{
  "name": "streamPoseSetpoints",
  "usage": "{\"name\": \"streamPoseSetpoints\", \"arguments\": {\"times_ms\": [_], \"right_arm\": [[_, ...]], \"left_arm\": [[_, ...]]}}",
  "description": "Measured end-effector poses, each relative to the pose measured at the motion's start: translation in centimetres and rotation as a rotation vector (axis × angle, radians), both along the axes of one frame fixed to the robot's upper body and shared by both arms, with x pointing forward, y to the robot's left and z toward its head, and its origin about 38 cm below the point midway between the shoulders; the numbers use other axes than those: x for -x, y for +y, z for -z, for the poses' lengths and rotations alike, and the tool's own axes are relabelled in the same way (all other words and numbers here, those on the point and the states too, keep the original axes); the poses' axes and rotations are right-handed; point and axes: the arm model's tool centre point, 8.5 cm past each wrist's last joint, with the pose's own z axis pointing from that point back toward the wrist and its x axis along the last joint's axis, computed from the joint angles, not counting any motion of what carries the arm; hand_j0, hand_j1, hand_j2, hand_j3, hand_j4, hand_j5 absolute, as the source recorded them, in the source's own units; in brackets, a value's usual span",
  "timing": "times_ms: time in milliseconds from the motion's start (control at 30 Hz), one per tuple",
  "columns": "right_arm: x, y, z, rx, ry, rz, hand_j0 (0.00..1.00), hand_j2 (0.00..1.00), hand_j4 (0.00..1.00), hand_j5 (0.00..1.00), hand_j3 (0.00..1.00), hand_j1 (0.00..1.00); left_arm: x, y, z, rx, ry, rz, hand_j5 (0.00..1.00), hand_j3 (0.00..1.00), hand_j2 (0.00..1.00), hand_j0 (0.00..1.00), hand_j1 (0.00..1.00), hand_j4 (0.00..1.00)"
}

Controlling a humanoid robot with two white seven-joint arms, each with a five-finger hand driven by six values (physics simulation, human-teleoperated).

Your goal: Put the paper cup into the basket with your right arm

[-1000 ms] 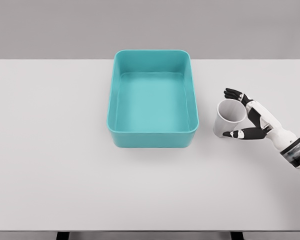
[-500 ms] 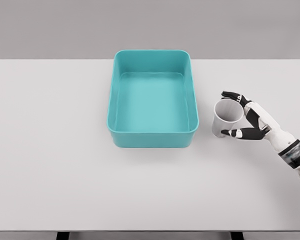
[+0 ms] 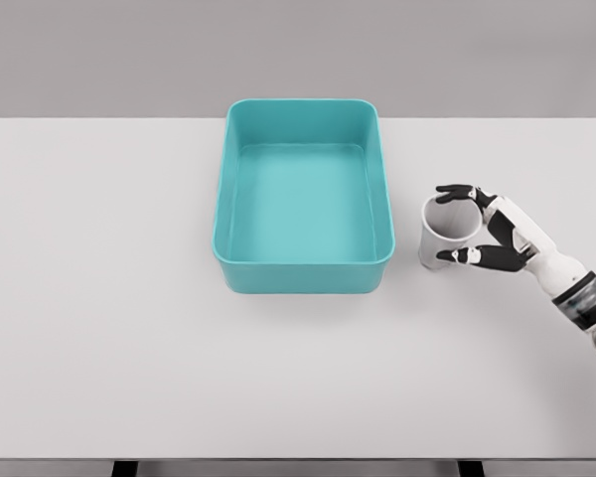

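A white table (image 3: 109, 328) fills most of the head view, running from edge to edge under a plain grey backdrop. On it, a little behind the middle, sits the teal basket (image 3: 223, 209), a rectangular tub with rounded corners and upright walls, its long sides running away from the robot.

The right arm (image 3: 576, 290) comes in from the lower right edge of the picture, white with a dark band at the wrist, and reaches toward the middle of the table. The right hand (image 3: 497, 234) is at the basket's right side, near its front corner, with a narrow strip of table between.

The paper cup (image 3: 444, 231) stands on the table just beside the basket's right wall, outside it, with its open mouth up and tipped slightly toward the hand. The dark-tipped fingers (image 3: 455, 192) curve round the far rim and the thumb lies along the near side, so the hand seems to be gripping the cup, though firm contact is hard to judge from this angle.
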Motion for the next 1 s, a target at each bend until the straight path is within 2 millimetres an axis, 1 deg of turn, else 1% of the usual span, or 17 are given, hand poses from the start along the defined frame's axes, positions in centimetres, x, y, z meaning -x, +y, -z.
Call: {"name": "streamPoseSetpoints", "arguments": {"times_ms": [167,300,400,533,700,833,933,967,1000], "right_arm": [[-0.4,0.4,-0.8,0.000,-0.022,-0.012,0.59,0.59,0.59,0.59,0.59,0.59],[-1.2,0.6,-2.1,0.005,-0.058,-0.022,0.59,0.59,0.59,0.59,0.59,0.59],[-2.0,0.8,-3.4,0.009,-0.091,-0.028,0.59,0.59,0.59,0.59,0.59,0.59],[-3.7,1.2,-6.3,0.024,-0.162,-0.044,0.57,0.57,0.57,0.57,0.57,0.57],[-4.2,2.1,-7.0,0.045,-0.184,-0.072,0.57,0.57,0.57,0.57,0.57,0.57],[-4.9,3.0,-8.1,0.066,-0.220,-0.098,0.57,0.57,0.57,0.57,0.57,0.57],[-5.7,3.8,-9.5,0.085,-0.262,-0.118,0.57,0.57,0.57,0.57,0.57,0.57],[-5.8,4.1,-9.7,0.090,-0.269,-0.124,0.57,0.57,0.57,0.57,0.57,0.57],[-6.3,4.4,-10.8,0.095,-0.295,-0.132,0.57,0.57,0.57,0.57,0.57,0.57]], "left_arm": [[0.0,0.0,0.0,0.000,0.000,0.000,1.00,1.00,1.00,1.00,1.00,1.00],[0.0,0.0,0.0,0.000,0.000,0.000,1.00,1.00,1.00,1.00,1.00,1.00],[0.0,0.0,0.0,0.000,0.000,0.000,1.00,1.00,1.00,1.00,1.00,1.00],[0.0,0.0,0.0,0.000,0.000,0.000,1.00,1.00,1.00,1.00,1.00,1.00],[0.0,0.0,0.0,0.000,0.000,0.000,1.00,1.00,1.00,1.00,1.00,1.00],[0.0,0.0,0.0,0.000,0.000,0.000,1.00,1.00,1.00,1.00,1.00,1.00],[0.0,0.0,0.0,0.000,0.000,0.000,1.00,1.00,1.00,1.00,1.00,1.00],[0.0,0.0,0.0,0.000,0.000,0.000,1.00,1.00,1.00,1.00,1.00,1.00],[0.0,0.0,0.0,0.000,0.000,0.000,1.00,1.00,1.00,1.00,1.00,1.00]]}}
